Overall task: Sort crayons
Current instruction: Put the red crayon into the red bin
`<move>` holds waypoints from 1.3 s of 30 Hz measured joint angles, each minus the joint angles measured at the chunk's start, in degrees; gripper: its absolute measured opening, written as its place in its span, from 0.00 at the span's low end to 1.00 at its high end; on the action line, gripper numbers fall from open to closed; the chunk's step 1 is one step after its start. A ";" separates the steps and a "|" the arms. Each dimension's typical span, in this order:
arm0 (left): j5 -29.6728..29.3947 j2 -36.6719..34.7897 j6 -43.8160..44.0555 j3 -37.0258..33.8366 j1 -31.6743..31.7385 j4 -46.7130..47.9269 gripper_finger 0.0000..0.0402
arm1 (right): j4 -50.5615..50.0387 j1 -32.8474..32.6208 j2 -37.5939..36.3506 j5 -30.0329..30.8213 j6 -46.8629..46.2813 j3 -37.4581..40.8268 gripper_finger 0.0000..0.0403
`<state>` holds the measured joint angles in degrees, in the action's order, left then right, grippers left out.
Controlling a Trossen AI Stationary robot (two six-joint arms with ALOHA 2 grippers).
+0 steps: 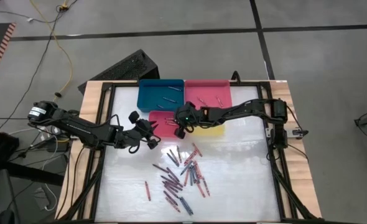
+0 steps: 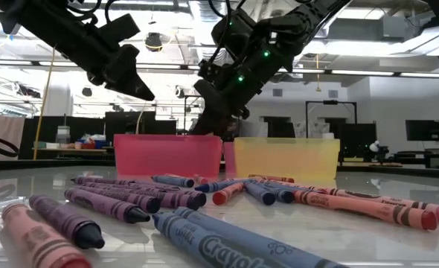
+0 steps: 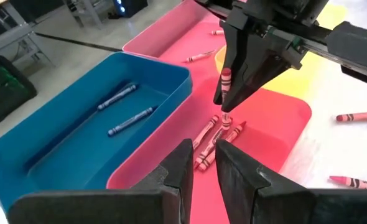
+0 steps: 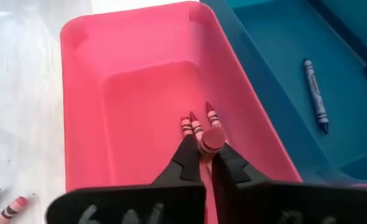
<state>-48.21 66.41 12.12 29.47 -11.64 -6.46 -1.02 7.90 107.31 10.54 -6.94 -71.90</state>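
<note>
My right gripper (image 1: 180, 129) hangs over the red tray (image 1: 163, 124), shut on a red crayon (image 3: 225, 84). The tray has three red crayons (image 4: 196, 124) on its floor. My left gripper (image 1: 152, 142) hovers empty beside the red tray's near left corner, its fingers (image 3: 185, 168) a narrow gap apart. The blue tray (image 1: 160, 93) holds three blue crayons (image 3: 124, 109). The pink tray (image 1: 206, 93) holds a few crayons. A heap of loose crayons (image 1: 180, 177) lies on the table's near half. My right gripper pinches the red crayon between its two fingers, which come from above and point down along it. The crayon's flat end (image 4: 212, 139) shows between the fingers. It stands upright, its lower tip (image 3: 224, 119) below the fingertips, just above the crayons in the red tray.
The yellow tray (image 1: 209, 129) stands right of the red one, under the right arm. A single crayon (image 1: 148, 190) lies apart at the near left. The white table top (image 1: 246, 174) is bare to the right of the heap. In the low view, crayons (image 2: 130, 205) lie close in front.
</note>
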 joint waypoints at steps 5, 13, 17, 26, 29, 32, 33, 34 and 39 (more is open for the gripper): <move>0.00 0.00 0.00 0.00 0.00 -0.03 0.15 | 0.25 -0.43 0.00 1.03 4.23 0.00 0.03; -0.04 0.02 -0.02 0.00 0.00 0.09 0.15 | -2.25 -5.19 -0.02 7.03 29.67 -3.37 0.02; -0.07 0.02 -0.02 0.00 0.00 0.08 0.15 | -5.83 -6.93 -0.04 7.75 43.58 -4.30 0.02; -0.19 0.07 -0.04 0.02 0.00 0.52 0.15 | -9.18 -8.68 3.97 13.96 66.01 -4.66 0.02; -0.19 0.07 -0.07 0.02 0.00 0.85 0.15 | -7.91 -8.52 6.24 16.66 67.28 -4.70 0.02; -0.18 0.07 -0.06 0.02 0.00 1.22 0.15 | -7.38 -8.50 7.28 19.05 67.17 -4.78 0.04; -0.20 0.07 -0.07 0.02 0.00 1.36 0.15 | -6.91 -8.52 7.54 20.08 67.16 -4.88 0.04; -0.20 0.07 -0.07 0.02 0.00 1.52 0.15 | -6.56 -8.54 7.75 20.99 67.15 -4.92 0.05; -0.22 0.07 -0.07 0.02 0.00 1.69 0.15 | -5.37 -8.53 8.00 24.07 66.95 -4.87 0.09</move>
<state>-48.43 66.48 12.05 29.50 -11.64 -4.77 -6.38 -0.63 115.31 34.61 60.01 -76.77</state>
